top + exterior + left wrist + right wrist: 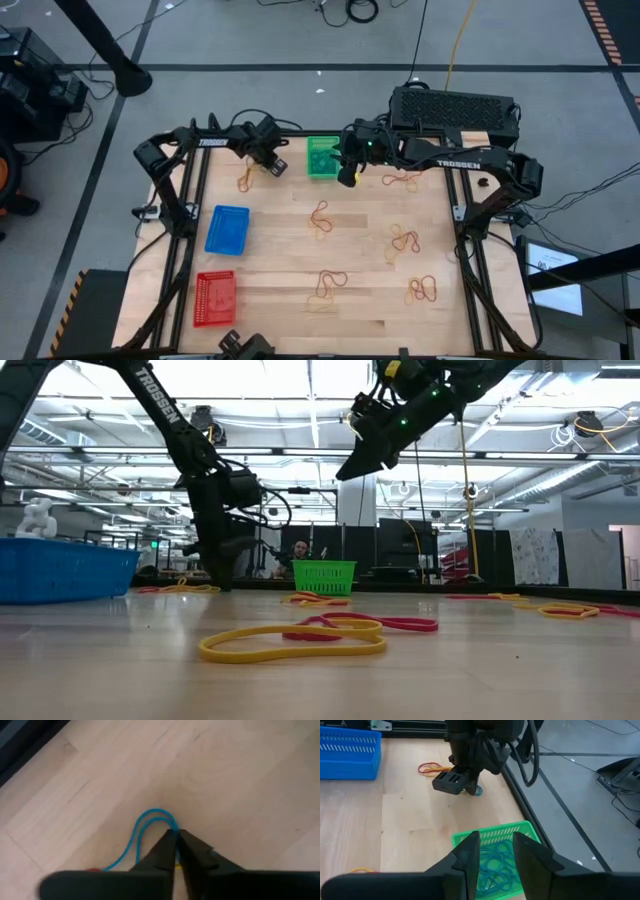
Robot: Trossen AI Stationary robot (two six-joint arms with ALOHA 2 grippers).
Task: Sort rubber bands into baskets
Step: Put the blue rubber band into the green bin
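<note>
Left pincer (176,836) pinched narrow on thin blue rubber loop (145,822) on bare wooden surface (360,225) beside small green mesh plastic basket (322,157), right pincer (495,845) parted, empty, above its rim.

Bands scattered, three baskets waiting.
Red and yellow rubber bands (322,219) lie in loose clusters; green basket (322,157) holds blue-green bands, blue basket (227,229) and red basket (214,298) side by side.
</note>
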